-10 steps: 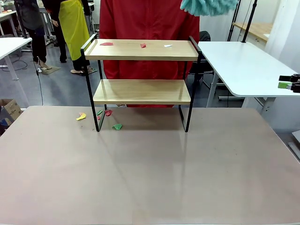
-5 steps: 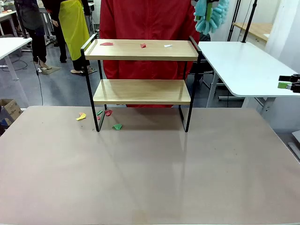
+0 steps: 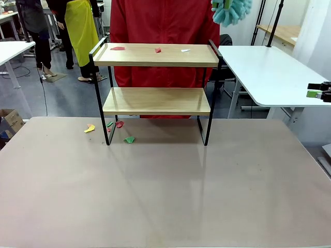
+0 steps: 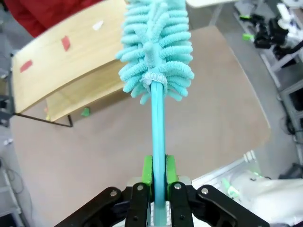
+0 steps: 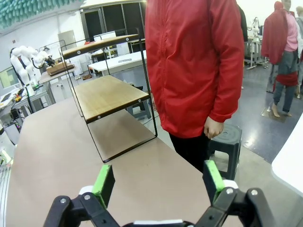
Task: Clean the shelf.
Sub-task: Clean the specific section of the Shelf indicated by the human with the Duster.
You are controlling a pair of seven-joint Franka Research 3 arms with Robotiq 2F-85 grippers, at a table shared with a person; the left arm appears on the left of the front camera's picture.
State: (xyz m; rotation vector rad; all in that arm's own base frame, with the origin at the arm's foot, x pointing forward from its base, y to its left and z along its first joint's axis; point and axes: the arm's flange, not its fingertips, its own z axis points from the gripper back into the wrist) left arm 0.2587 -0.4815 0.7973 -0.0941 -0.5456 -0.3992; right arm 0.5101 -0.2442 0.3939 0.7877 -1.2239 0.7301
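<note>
**Shelf** (image 3: 155, 88): a two-tier rack of light wooden boards in a thin black frame with raised side rails. It is set upright at the middle of the counter's (image 3: 165, 196) far edge, a little toward the left corner. In the right wrist view it (image 5: 111, 94) is seen from one end.

**Top board:** three items are listed, all lying flat. A red scrap (image 3: 118, 48) is near the left rail, a smaller red scrap (image 3: 158, 50) is near the middle, and a white scrap (image 3: 185, 50) is to its right. No writing can be made out on them. The lower board is seen bare.

**Counter, by the shelf's left legs:** a yellow scrap (image 3: 90, 128) lies outside the frame. A dark red scrap (image 3: 119, 124) lies under the shelf. A green scrap (image 3: 129, 139) lies just in front of it.

**Duster** (image 4: 156, 47): a teal fluffy head on a teal stick. In the front view the head (image 3: 230, 10) is held high, above and beyond the shelf's right rail, apart from it.

**Left hand** (image 4: 159, 166): it is closed tight on the duster's stick, with the green pads (image 4: 147, 168) pressed against both sides.

**Right hand** (image 5: 158, 182): the jaws are spread wide and nothing is held between them. In the front view it (image 3: 316, 93) is seen off the counter's right edge.

**Person** (image 3: 160, 20): a red jacket is seen standing just behind the shelf.
</note>
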